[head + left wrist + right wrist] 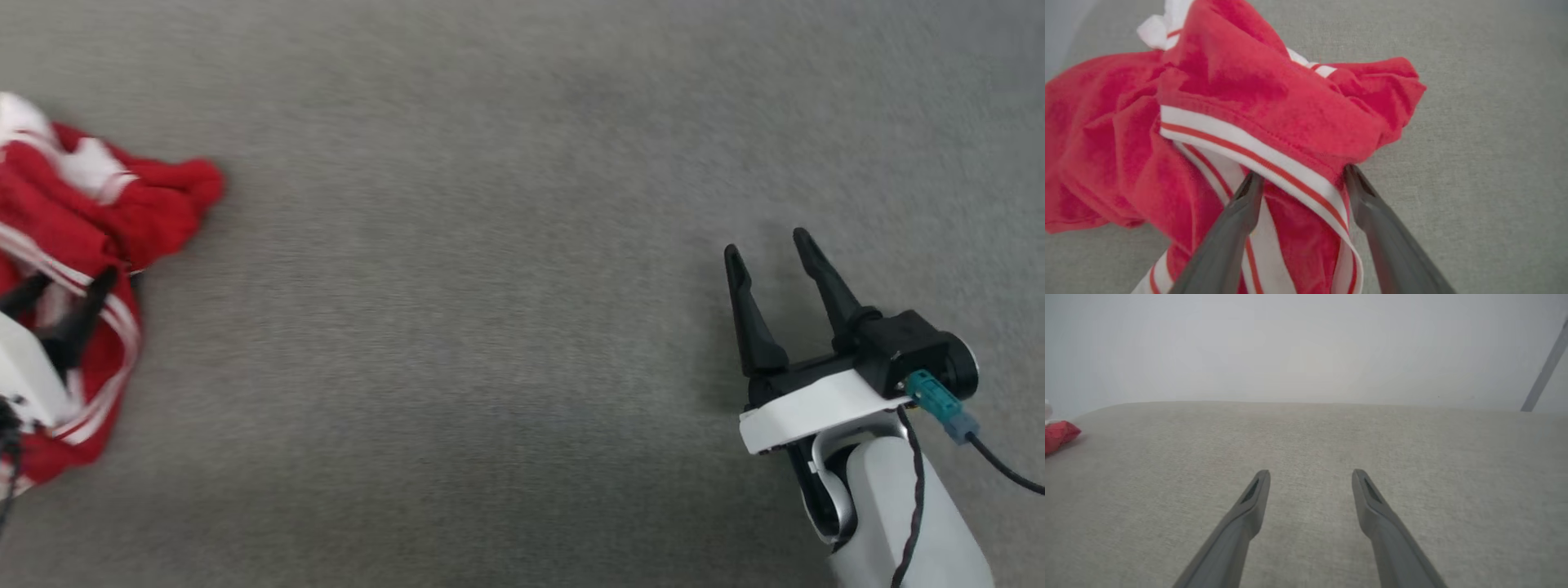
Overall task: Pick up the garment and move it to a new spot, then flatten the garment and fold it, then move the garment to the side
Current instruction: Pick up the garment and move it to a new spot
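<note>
Garment (73, 204) bunched at 9 o'clock.
My left gripper (1302, 175) wide astride it; right gripper (767, 245) wide, 4 o'clock.

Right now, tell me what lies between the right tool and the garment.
Bare grey surface runs from the right tool to the garment, seen in the head view.

garment (77, 212): runs off head view's left edge | left gripper (72, 279): body cropped there, tips buried in its folds | head view: blurred at left
</note>
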Tool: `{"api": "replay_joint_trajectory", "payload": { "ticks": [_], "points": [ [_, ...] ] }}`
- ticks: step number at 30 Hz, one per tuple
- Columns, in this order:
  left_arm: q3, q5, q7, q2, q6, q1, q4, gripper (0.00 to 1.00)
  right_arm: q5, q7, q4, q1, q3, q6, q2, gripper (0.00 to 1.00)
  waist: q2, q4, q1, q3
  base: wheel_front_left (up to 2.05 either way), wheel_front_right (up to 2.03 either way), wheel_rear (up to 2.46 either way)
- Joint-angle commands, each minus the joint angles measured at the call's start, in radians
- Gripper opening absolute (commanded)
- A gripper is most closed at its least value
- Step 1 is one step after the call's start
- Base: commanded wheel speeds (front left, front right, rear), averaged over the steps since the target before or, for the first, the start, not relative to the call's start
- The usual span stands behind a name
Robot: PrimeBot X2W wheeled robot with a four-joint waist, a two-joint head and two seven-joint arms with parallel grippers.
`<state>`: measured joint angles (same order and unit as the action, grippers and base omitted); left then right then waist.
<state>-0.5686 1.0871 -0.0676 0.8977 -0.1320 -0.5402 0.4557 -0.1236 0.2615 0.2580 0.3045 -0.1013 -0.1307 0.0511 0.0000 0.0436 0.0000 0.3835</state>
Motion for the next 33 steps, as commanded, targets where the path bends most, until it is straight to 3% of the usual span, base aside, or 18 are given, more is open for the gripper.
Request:
{"api": "replay_joint_trajectory", "payload": {
  "ticks": [1, 4, 7, 12, 13, 15, 16, 20, 25, 28, 33],
  "points": [
    [-0.02, 0.064, -0.032, 0.034, 0.003, -0.034, -0.005, 1.0, -0.01, 0.005, -0.013, 0.02, -0.005, 0.0, -0.001, 1.0, 0.0, -0.087, 0.0, 0.089, 0.0, 0.0, 0.0],
    [-0.062, 0.129, -0.078, 0.094, 0.003, -0.071, 0.039, 1.0, -0.019, 0.005, -0.025, 0.024, -0.007, 0.0, -0.001, 1.0, 0.0, -0.112, 0.0, 0.119, 0.0, 0.0, 0.0],
    [-0.118, 0.126, -0.132, 0.119, 0.004, -0.109, 0.132, 1.0, -0.026, 0.005, -0.039, 0.031, -0.011, 0.0, -0.001, 1.0, 0.0, -0.13, 0.0, 0.142, 0.0, 0.0, 0.0],
    [-0.19, 0.152, -0.174, 0.082, 0.006, -0.151, 0.231, 1.0, -0.03, 0.005, -0.047, 0.031, -0.013, 0.0, 0.0, 1.0, 0.0, -0.14, 0.0, 0.153, 0.0, 0.0, 0.0],
    [-0.205, 0.154, -0.17, 0.074, 0.006, -0.158, 0.234, 0.76, -0.031, 0.005, -0.045, 0.029, -0.012, 0.0, 0.0, 1.0, 0.0, -0.14, 0.0, 0.149, 0.0, 0.0, 0.0],
    [-0.227, 0.151, -0.134, 0.065, 0.006, -0.17, 0.239, 0.1, -0.034, 0.005, -0.041, 0.022, -0.015, 0.0, 0.0, 1.0, 0.0, -0.137, 0.0, 0.135, 0.0, 0.0, 0.0],
    [-0.239, 0.144, -0.107, 0.065, 0.005, -0.177, 0.239, 0.0, -0.036, 0.005, -0.039, 0.018, -0.016, 0.0, 0.0, 1.0, 0.0, -0.135, 0.0, 0.125, 0.0, 0.0, 0.0],
    [-0.271, 0.104, 0.02, 0.086, 0.001, -0.23, 0.236, 0.0, -0.043, 0.005, -0.03, 0.003, -0.018, 0.0, 0.0, 1.0, 0.0, -0.129, 0.0, 0.071, 0.0, 0.0, 0.0],
    [-0.332, 0.089, 0.115, 0.108, 0.002, -0.311, 0.125, 0.0, -0.063, 0.005, -0.019, -0.003, -0.026, 0.0, 0.0, 1.0, 0.0, -0.133, 0.0, 0.019, 0.0, 0.0, 0.0],
    [-0.367, 0.085, 0.13, 0.115, 0.002, -0.347, 0.048, 0.0, -0.074, 0.005, -0.018, -0.003, -0.033, 0.0, 0.0, 1.0, 0.0, -0.141, 0.0, 0.009, 0.0, 0.0, 0.0],
    [-0.474, 0.057, 0.116, 0.124, 0.002, -0.459, -0.196, 0.0, -0.116, 0.005, -0.026, -0.01, -0.044, 0.0, 0.0, 1.0, 0.0, -0.178, 0.0, 0.011, 0.0, 0.0, 0.0]
  ]
}}
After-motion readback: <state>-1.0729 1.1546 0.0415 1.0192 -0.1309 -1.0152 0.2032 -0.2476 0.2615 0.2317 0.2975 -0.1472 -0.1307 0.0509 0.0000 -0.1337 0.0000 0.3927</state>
